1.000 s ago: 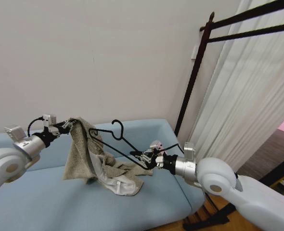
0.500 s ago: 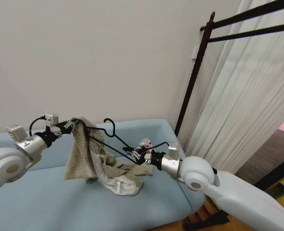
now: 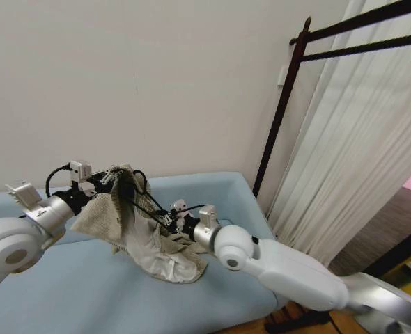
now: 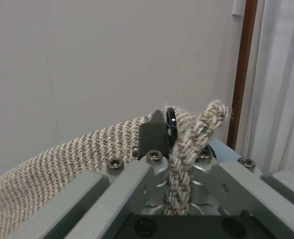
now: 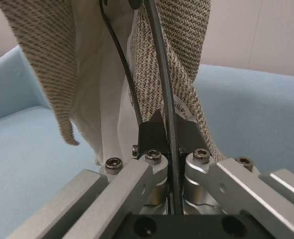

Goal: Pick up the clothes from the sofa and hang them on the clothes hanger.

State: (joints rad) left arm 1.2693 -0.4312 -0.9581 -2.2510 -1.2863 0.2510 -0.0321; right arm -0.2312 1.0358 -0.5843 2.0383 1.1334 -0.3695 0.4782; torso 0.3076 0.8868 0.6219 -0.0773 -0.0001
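Observation:
A beige knitted garment (image 3: 132, 229) with a white lining hangs above the light blue sofa (image 3: 66, 292). My left gripper (image 3: 106, 179) is shut on the garment's top edge (image 4: 187, 149), holding it up. My right gripper (image 3: 172, 220) is shut on a black wire hanger (image 3: 139, 198). The hanger's wire (image 5: 164, 89) runs up inside the garment, between the beige knit (image 5: 179, 55) and the white lining (image 5: 94, 74). Its hook pokes out near my left gripper.
A dark clothes rack (image 3: 282, 104) with two bars stands right of the sofa. White curtains (image 3: 359, 160) hang behind the rack. A plain white wall (image 3: 122, 83) backs the sofa. The rack's foot (image 3: 299, 320) rests on the floor by the sofa's right end.
My right gripper has carried the hanger to the left, pushing it into the garment. The garment's top is now bunched around the hanger's hook at my left gripper.

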